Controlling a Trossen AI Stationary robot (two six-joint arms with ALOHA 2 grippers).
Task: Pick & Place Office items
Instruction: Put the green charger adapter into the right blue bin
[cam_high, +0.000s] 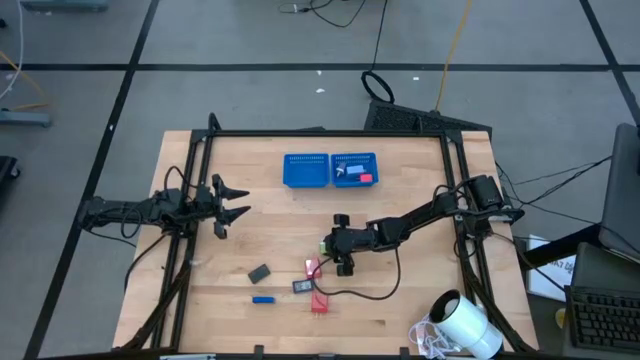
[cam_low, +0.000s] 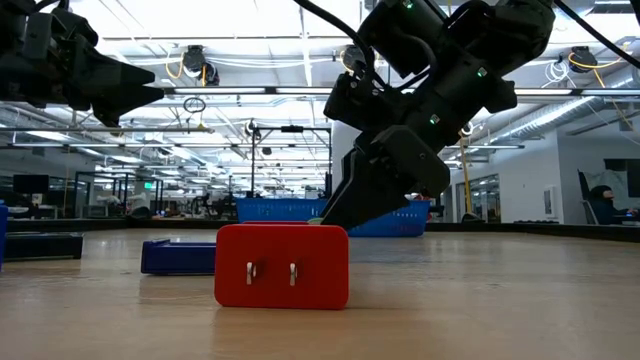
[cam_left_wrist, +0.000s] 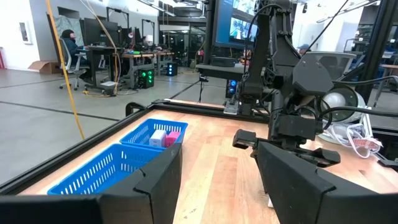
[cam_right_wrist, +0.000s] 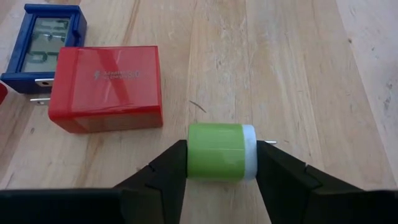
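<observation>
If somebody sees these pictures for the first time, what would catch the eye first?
Probably the right tool, low over the table's middle, clamped on a small green and white piece. Next, the red plug block on the wood beside it, which fills the foreground of the low view. The blue mesh tray at the far side also stands out.

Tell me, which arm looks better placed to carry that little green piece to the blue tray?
The right arm, likely. Its gripper is already shut on the green piece near the table's middle. The left gripper hangs open and empty by the left edge, away from the blue tray.
</observation>
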